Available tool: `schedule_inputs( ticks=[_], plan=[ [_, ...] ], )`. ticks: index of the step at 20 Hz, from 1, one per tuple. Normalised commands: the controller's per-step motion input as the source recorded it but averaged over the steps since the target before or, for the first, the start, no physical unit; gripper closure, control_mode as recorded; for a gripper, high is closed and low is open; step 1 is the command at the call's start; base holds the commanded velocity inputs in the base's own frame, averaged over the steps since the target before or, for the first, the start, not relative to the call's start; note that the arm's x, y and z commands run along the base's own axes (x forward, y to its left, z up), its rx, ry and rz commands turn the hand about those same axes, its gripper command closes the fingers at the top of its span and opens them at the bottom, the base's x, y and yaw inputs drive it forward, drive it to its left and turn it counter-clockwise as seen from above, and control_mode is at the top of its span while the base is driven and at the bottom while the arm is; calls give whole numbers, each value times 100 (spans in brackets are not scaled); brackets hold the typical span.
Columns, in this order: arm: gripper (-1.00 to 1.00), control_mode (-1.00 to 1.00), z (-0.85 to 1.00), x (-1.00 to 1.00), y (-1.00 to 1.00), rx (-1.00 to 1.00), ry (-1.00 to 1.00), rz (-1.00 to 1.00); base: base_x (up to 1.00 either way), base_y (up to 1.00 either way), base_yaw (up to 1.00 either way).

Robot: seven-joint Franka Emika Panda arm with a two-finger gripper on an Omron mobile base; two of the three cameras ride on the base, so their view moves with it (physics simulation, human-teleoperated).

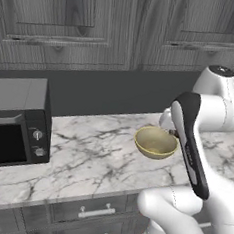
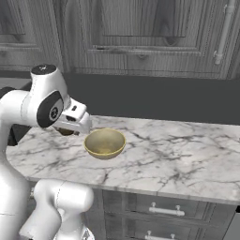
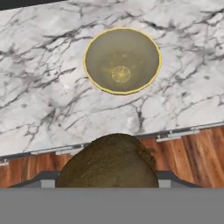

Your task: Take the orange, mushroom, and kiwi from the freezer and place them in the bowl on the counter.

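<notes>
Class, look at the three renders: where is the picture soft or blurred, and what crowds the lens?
Left base view: the counter veins look soft, low-resolution. Right base view: the bowl casts only a faint shadow. Hand view: the kiwi looms large at the bottom, in front of the gripper.

Microwave (image 1: 17, 125): black, boxy, glass door, two round knobs on its right panel; far left.
Upper cabinets (image 1: 67, 22): dark grey wood grain, panelled doors, along the wall.
Wall strip (image 2: 154, 101): plain dark grey, below the cabinets.
Cabinet handle (image 2: 223, 33): long pale vertical bar, upper right.
Floor (image 3: 188, 153): reddish-brown wood planks.
</notes>
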Motion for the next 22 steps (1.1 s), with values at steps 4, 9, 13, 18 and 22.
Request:
schedule_inputs(
  ticks=[4,9,13,18,22],
  plan=[
    [100,-100,-74,81,-20,4,18,4,0,0,0],
    [100,-100,-65,68,-10,1,14,4,0,0,0],
    [100,-100,-59,84,-3,0,12,1,0,0,0],
    [100,-100,-63,76,-1,0,4,0,0,0,0],
    [100,-100,-55,77,-12,1,3,0,0,0,0]
  ],
)
